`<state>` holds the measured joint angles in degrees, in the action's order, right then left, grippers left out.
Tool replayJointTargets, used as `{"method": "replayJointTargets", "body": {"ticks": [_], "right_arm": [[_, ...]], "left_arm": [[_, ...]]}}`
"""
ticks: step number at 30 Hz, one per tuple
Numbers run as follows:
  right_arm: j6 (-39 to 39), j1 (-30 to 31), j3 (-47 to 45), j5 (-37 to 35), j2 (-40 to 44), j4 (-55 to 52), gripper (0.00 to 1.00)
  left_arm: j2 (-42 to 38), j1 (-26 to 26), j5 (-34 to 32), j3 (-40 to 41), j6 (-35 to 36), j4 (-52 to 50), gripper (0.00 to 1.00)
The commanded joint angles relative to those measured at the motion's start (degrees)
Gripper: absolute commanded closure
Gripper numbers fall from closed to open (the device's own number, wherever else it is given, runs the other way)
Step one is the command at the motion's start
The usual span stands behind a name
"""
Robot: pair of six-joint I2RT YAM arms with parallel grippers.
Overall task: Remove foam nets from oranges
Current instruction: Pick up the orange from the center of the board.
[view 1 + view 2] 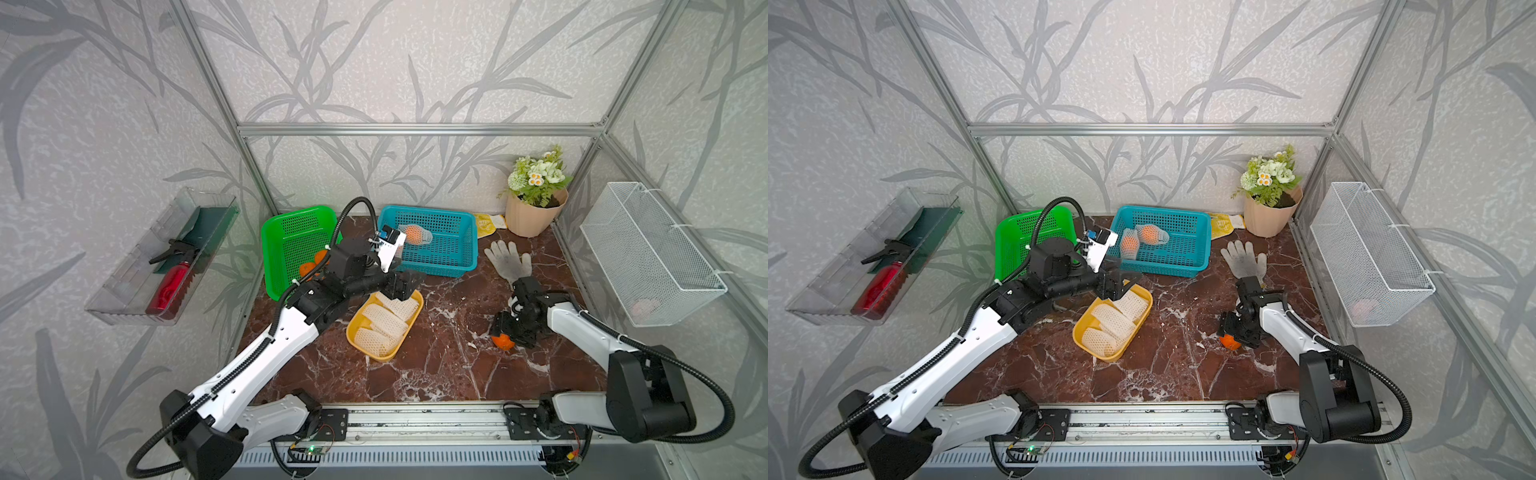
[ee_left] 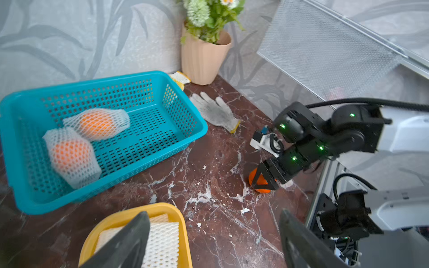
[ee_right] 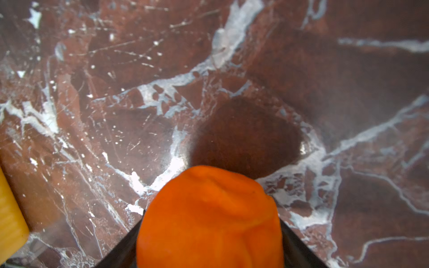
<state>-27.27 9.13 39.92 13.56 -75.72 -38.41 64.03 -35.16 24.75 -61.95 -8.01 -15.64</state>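
A bare orange sits low over the marble at the right, and my right gripper is still part open around it, fingers at both its sides. In a top view the same orange peeks out under the fingers. My left gripper hangs open and empty above the far end of the yellow tray, which holds several flat foam nets. Two oranges still in foam nets lie in the blue basket. Bare oranges rest in the green basket, partly hidden by my left arm.
A white knit glove lies on the marble behind my right gripper. A flower pot and a yellow packet stand at the back right. A white wire basket hangs on the right wall, a clear shelf with a red bottle on the left.
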Motion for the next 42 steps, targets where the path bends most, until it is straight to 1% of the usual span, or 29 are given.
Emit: {"method": "replayJointTargets", "body": {"ticks": [1,4,8,11,14,18,23,28,33,37,42], "right_arm": [[-0.1,0.3,1.7,4.3,5.1,1.6,0.26],[-0.9,0.3,1.8,12.1,9.0,4.1,0.26],[-3.6,0.4,1.8,22.1,12.3,7.6,0.26],[-5.4,1.0,2.0,27.2,13.4,9.0,0.26],[-6.8,1.8,2.3,30.3,14.2,9.6,0.27],[-10.2,2.6,1.7,33.0,15.6,12.0,0.27],[-13.9,4.6,0.3,35.8,16.4,15.6,0.27],[-16.3,5.6,-1.4,37.1,16.4,18.7,0.27],[-20.3,6.3,-3.9,38.3,16.5,24.7,0.28],[-21.6,6.8,-4.1,39.0,15.9,26.8,0.28],[-23.2,7.6,-4.6,39.8,15.2,29.8,0.28]], "left_arm": [[-1.4,-0.3,7.8,3.4,6.5,9.1,0.07],[0.7,-1.6,11.3,4.7,7.8,11.7,0.07],[6.6,-6.8,11.5,4.7,13.0,11.9,0.06],[11.9,-9.6,12.1,4.3,14.7,14.2,0.06],[17.2,-10.6,13.6,3.5,14.8,17.0,0.06],[22.3,-11.5,15.1,2.6,15.9,18.8,0.06],[26.9,-11.9,15.8,2.2,15.3,21.6,0.05],[27.9,-12.0,13.8,3.6,13.3,26.7,0.01],[29.3,-12.0,15.2,3.9,11.2,28.9,0.01],[30.2,-12.0,15.9,3.9,10.4,29.3,0.01],[31.3,-12.0,16.1,3.4,9.9,28.6,0.05]]}}
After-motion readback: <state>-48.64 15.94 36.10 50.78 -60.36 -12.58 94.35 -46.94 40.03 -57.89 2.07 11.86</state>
